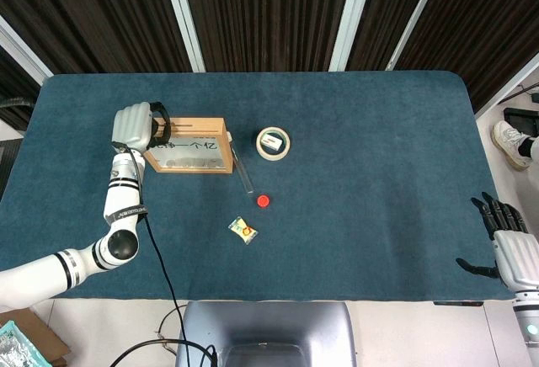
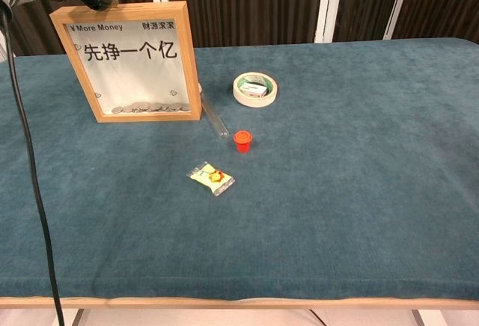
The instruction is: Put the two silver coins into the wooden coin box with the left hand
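coins are small, flat and slippery

the left robot hand [image 1: 133, 125] hangs over the left end of the box [image 1: 189, 144], right by the slot on top. its fingers are curled in. it may be pinching a coin, but the coin is too small to see, so i cannot tell if it holds one. no loose silver coins show on the bench [image 1: 354, 173]. some coins lie in a pile at the bottom of the box, behind its clear front [image 2: 146, 107].

a coin is hard and stiff, so it will not bend or break. it is light and smooth, so it could slip out of the fingers. i think the best way to hold it is by its thin edges, between fingertips, so it stands up thin and fits the slot. the box is tall and thin, so a hard bump could tip it.

the right robot hand [image 1: 510, 249] sits at the far right edge of the bench, fingers spread, holding nothing.

also on the bench: a tape roll [image 1: 273, 143], a clear tube [image 1: 242, 170], a red cap [image 1: 264, 201] and a candy [image 1: 243, 231].
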Available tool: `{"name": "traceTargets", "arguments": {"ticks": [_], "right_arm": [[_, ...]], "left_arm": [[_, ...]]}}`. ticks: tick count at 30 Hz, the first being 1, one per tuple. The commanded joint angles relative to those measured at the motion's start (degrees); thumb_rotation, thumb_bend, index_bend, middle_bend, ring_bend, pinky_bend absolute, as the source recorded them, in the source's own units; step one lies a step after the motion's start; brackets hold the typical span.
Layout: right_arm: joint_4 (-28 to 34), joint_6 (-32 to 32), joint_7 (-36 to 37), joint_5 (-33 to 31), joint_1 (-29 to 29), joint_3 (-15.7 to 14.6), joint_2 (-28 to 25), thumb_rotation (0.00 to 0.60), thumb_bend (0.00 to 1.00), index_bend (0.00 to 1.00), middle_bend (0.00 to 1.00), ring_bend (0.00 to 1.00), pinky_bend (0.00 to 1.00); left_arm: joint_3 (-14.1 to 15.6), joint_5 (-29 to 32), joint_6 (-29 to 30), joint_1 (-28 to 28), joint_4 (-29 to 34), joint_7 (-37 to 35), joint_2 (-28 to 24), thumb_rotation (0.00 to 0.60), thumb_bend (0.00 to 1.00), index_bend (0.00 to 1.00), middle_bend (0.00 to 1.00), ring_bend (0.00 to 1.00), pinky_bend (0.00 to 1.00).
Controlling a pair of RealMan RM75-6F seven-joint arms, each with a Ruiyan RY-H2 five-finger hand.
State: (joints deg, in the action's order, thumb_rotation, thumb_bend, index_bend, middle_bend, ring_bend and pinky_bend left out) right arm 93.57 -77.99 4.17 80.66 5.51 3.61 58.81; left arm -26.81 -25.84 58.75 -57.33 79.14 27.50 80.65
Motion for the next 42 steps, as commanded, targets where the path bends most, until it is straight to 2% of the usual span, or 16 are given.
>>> {"name": "traceTargets", "arguments": {"ticks": [1, 12, 35, 42], "right_arm": [[0.01, 0.03, -0.01, -0.03, 0.02, 0.02, 0.01, 0.600, 0.15, 0.00, 0.00, 0.00, 0.00], [-0.04, 0.20, 0.19, -0.26, 0.05, 0.13, -0.11, 0.600, 0.15, 0.00, 0.00, 0.00, 0.00], [0.15, 0.08, -0.11, -0.11, 0.01, 0.11, -0.08, 0.600, 0.15, 0.00, 0.00, 0.00, 0.00], [0.11, 0.08, -0.18, -0.10, 0.05, 0.15, -0.02, 0.600, 0.15, 0.00, 0.00, 0.00, 0.00]], "left_arm": [[0.04, 0.09, -0.24, -0.16, -0.24, -0.19, 0.18, 0.600, 0.52, 0.68, 1.00, 1.00, 1.00], [0.52, 0.33, -0.18, -0.80, -1.78, 0.09, 1.10, 0.600, 0.51, 0.67, 1.00, 1.00, 1.00], [1.33, -0.96, 0.40, -0.47, -0.46, -0.37, 0.36, 0.600, 0.43, 0.49, 1.00, 1.00, 1.00], [1.10, -5.01, 3.02, 0.64, 2.57, -2.43, -0.76, 0.600, 0.43, 0.45, 1.00, 1.00, 1.00]]}}
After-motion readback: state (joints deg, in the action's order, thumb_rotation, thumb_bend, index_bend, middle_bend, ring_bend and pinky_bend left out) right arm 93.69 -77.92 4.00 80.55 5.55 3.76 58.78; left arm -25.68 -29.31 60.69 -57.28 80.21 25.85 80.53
